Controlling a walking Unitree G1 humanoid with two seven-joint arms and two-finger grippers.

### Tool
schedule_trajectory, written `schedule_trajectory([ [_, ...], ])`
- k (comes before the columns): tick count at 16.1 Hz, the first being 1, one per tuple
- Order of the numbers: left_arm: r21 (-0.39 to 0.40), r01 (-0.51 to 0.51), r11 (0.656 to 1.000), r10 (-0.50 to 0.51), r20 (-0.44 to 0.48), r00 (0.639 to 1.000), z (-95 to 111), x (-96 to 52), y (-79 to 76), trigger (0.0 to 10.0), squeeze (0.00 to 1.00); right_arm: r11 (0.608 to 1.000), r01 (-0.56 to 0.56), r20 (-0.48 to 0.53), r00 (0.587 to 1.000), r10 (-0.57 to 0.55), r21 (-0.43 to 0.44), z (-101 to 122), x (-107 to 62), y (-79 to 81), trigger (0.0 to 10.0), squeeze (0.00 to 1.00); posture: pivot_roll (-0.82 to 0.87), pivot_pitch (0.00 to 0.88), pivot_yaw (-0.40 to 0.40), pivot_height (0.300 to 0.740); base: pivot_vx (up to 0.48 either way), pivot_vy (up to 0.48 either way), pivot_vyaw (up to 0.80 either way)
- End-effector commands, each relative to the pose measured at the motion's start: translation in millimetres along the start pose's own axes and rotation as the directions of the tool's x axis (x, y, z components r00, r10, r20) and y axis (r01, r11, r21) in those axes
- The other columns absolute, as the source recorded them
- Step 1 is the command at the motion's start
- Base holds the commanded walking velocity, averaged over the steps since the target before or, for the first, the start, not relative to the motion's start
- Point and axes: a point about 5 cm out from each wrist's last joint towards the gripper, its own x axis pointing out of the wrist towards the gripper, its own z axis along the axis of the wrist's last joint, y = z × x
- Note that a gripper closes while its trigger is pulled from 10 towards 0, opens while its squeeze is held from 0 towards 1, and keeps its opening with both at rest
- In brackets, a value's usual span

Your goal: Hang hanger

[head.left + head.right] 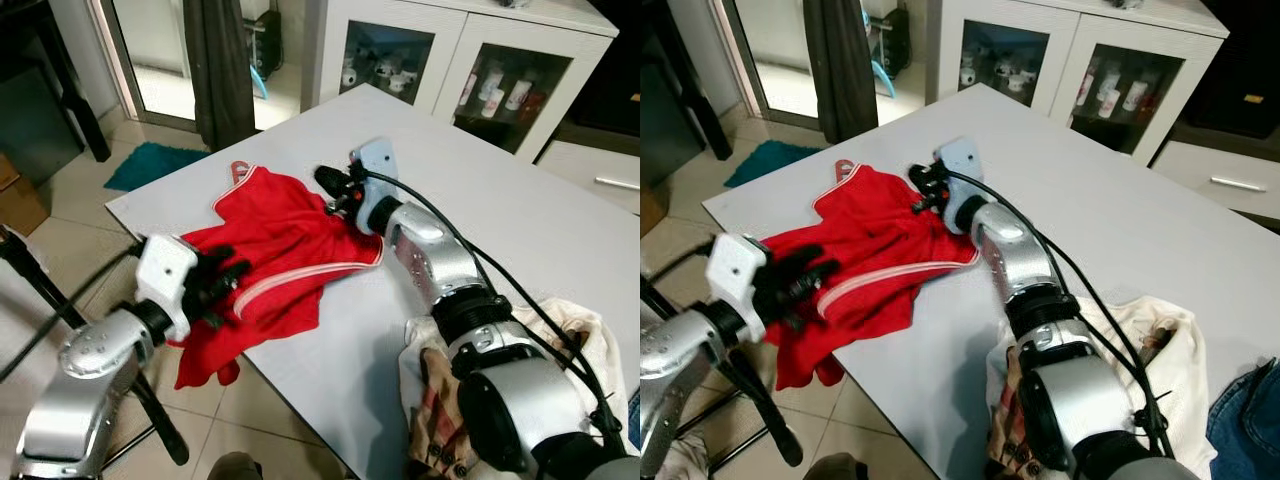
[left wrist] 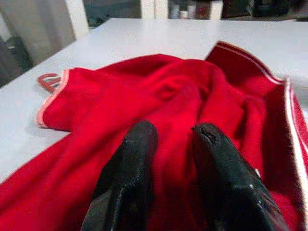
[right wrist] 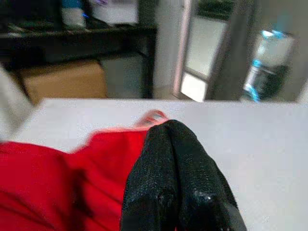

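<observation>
A red garment (image 1: pixel 280 240) with pale trim lies crumpled on the near left corner of the white table (image 1: pixel 520 220), and part of it hangs over the edge. A pink hanger hook (image 1: pixel 238 170) pokes out of the far left end of the garment. My left gripper (image 1: pixel 222 275) rests on the overhanging near edge of the cloth. Its fingers (image 2: pixel 139 144) are open, with red fabric beneath them. My right gripper (image 1: pixel 328 182) is shut at the far right edge of the garment, and the hook (image 3: pixel 154 117) lies just beyond its tips.
A white cabinet (image 1: pixel 450 70) with glass doors stands behind the table. A dark curtain (image 1: pixel 220 60) and a teal mat (image 1: pixel 150 162) are at the far left. A pile of pale clothes (image 1: pixel 565 325) and jeans (image 1: pixel 1245 420) sits at the near right. Black stand legs (image 1: pixel 40 290) are beside my left arm.
</observation>
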Motion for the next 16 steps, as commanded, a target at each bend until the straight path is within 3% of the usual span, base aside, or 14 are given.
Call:
schedule_trajectory([
  [1,0.021,0.026,0.999,-0.026,0.003,1.0,1,1.0,-5.8,10.0,0.0,0.993,-0.117,-0.016,0.993,0.118,0.022,-5,0.1,13.9,10.0,0.0,0.18,0.008,-0.067,0.74,0.0,0.0,0.0],
  [3,0.041,-0.006,0.999,0.007,-0.02,1.0,-2,0.7,-3.6,10.0,0.0,0.953,-0.304,-0.152,0.941,0.303,0.023,-33,-7.4,37.0,10.0,0.0,0.18,0.01,-0.07,0.74,0.0,0.0,0.0],
  [7,0.075,-0.073,0.994,0.076,-0.025,0.997,-1,-2.9,8.1,10.0,0.0,0.906,-0.419,-0.333,0.846,0.416,0.066,-65,-27.2,46.8,10.0,0.0,0.18,0.012,-0.071,0.74,0.0,0.0,0.0],
  [11,0.092,-0.095,0.991,0.1,-0.052,0.994,-3,-1.9,9.9,10.0,0.0,0.92,-0.391,-0.454,0.818,0.355,0.016,-79,-35.7,37.6,10.0,0.0,0.17,0.013,-0.069,0.74,0.0,0.0,0.0],
  [14,0.285,-0.097,0.954,0.163,-0.216,0.963,-19,-13.9,24.9,10.0,0.0,0.932,-0.362,-0.518,0.802,0.298,-0.024,-85,-42.4,26.5,10.0,0.0,0.17,0.012,-0.069,0.74,0.0,0.0,0.0],
  [16,0.336,-0.173,0.926,0.25,-0.203,0.947,-15,-22.1,43.6,10.0,0.0,0.934,-0.356,-0.544,0.791,0.28,-0.038,-88,-46.3,22.2,10.0,0.0,0.17,0.013,-0.068,0.74,0.0,0.0,0.0],
])
